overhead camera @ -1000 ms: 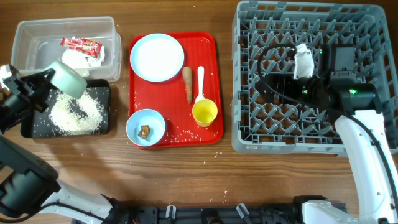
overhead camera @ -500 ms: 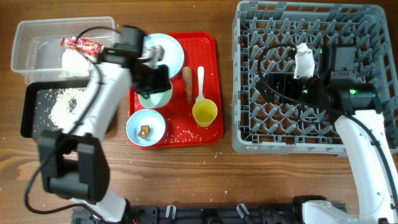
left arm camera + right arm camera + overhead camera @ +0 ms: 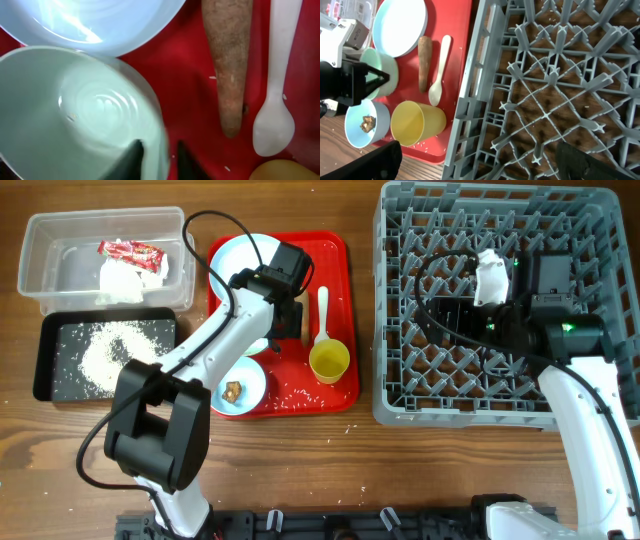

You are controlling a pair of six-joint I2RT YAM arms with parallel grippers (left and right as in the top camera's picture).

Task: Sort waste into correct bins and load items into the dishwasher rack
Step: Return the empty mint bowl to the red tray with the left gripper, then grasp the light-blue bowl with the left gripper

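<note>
Two robot arms work a wooden worktop point(image 3: 300, 465). The left tool point(image 3: 159, 155) is closed narrowly on the rim of a pale green round bowl point(image 3: 75, 115), one finger inside and one outside. The bowl sits over the flat red tray point(image 3: 340, 290) (resting or raised, the views do not settle), just below the pale blue round plate point(image 3: 235, 268) and beside a brown sausage-like stick point(image 3: 230, 60) and white plastic spoon point(image 3: 275, 100). Also on the tray are a small yellow cup point(image 3: 329, 361) and a pale blue bowl point(image 3: 215, 395) holding a small brown lump point(image 3: 232, 388). At left, a clear plastic rectangular tub point(image 3: 60, 235) contains a red snack wrapper point(image 3: 130, 250) and crumpled white napkin point(image 3: 120, 280). Next to the tub, a shallow black rectangular tray point(image 3: 48, 380) holds loose white rice grains point(image 3: 110, 350). The right tool point(image 3: 477, 150) hangs, fingers spread wide, above the large square grey plastic grid rack point(image 3: 385, 330) at right.
</note>
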